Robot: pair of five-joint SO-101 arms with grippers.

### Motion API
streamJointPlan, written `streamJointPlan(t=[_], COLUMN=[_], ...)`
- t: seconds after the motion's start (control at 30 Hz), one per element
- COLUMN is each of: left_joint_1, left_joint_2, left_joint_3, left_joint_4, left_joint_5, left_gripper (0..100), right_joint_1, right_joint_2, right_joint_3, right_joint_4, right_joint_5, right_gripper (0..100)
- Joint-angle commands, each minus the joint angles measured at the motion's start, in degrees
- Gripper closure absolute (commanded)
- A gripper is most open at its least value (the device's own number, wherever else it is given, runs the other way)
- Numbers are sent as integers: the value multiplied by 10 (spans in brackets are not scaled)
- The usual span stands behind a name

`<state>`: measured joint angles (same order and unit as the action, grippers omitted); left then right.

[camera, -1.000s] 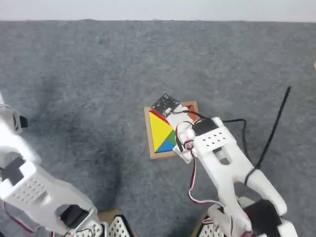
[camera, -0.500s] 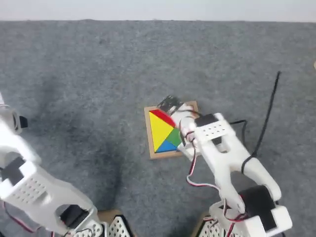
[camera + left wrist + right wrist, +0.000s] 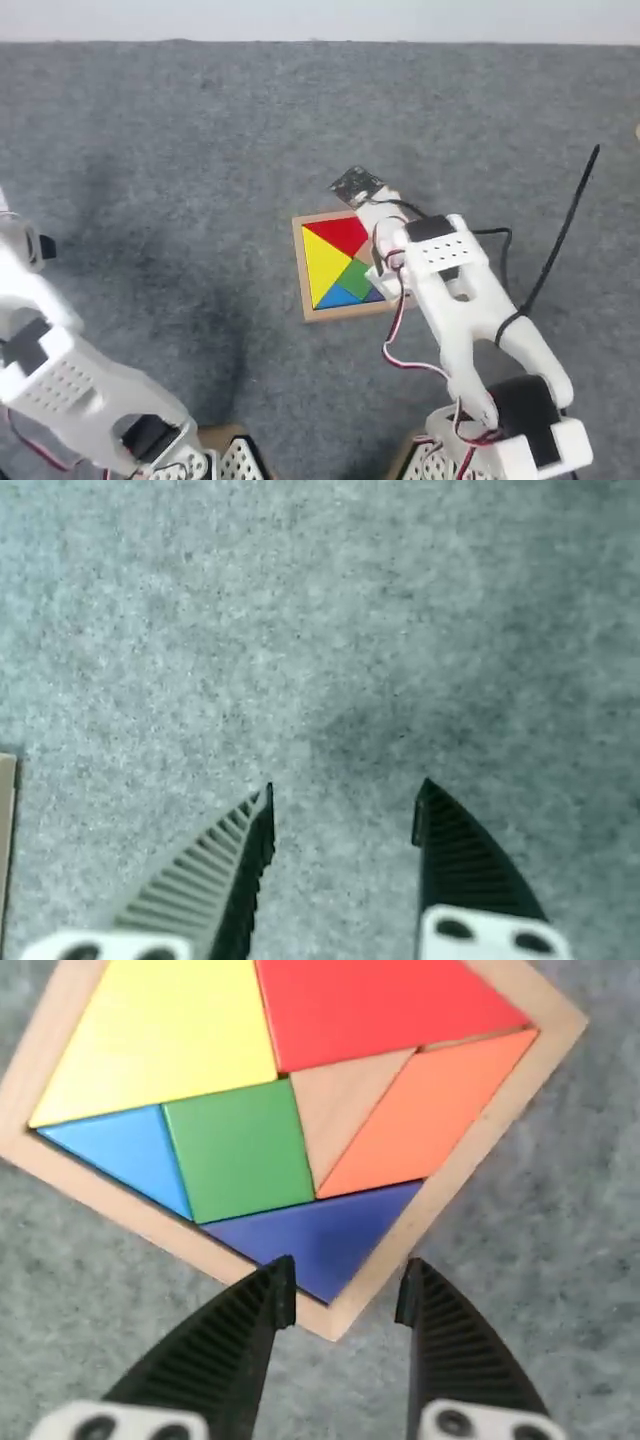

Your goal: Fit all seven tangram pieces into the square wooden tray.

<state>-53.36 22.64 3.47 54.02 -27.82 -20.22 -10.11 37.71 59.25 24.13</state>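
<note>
**Tangram pieces all seated in the tray, both claws open**

Seven coloured pieces lie flat inside the square wooden tray (image 3: 458, 1160), edge to edge. A yellow triangle (image 3: 170, 1040) and a red triangle (image 3: 380, 1005) are the two largest and sit side by side. Where they meet, a green square (image 3: 238, 1150) touches the yellow triangle and a small plain-wood triangle (image 3: 335, 1115) touches the red one. A light blue triangle (image 3: 125, 1150) lies beside the green square, against the rim. An orange parallelogram (image 3: 425, 1110) runs along the other side of the plain-wood triangle. A dark blue triangle (image 3: 315, 1235) borders both the green square and the orange parallelogram and fills the corner nearest the right claw (image 3: 347, 1270).

That claw stands open and holds nothing. Its two dark ribbed fingers are set apart on either side of the tray's corner, one tip by the dark blue triangle's edge and the other by the rim.

Seen from above, the tray (image 3: 305, 290) rests near the middle of the grey bench (image 3: 200, 150), with the right arm (image 3: 450, 290) covering its right side. The left arm (image 3: 70, 390) sits at the near left edge, well apart from the tray. The left claw (image 3: 346, 790) is open too, empty, with bare grey bench under its fingers.
</note>
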Motion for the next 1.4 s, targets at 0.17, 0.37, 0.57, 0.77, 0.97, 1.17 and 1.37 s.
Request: streamJointPlan(t=[0.17, 0.37, 0.57, 0.77, 0.97, 1.17, 1.37], left_joint_1=[80, 169, 232, 283, 315, 365, 396], left_joint_2=[-112, -321, -559, -763, -917, -1043, -1167], left_joint_3=[3, 174, 434, 648, 771, 864, 934], left_joint_4=[101, 113, 27, -33, -35, -36, -29], left_joint_5=[-3, -1, 41, 59, 60, 60, 61], left_gripper=[779, 806, 806, 806, 807, 808, 808], right_joint_1=[58, 165, 237, 242, 243, 243, 276], right_joint_2=[-199, -344, -447, -541, -642, -768, -895], right_joint_3=[52, 159, 292, 408, 470, 558, 590], right_joint_4=[-5, -6, -22, -46, -42, -41, 35], right_joint_5=[-39, -72, -69, -50, -50, -50, -50], right_gripper=[883, 883, 883, 879, 879, 879, 879])
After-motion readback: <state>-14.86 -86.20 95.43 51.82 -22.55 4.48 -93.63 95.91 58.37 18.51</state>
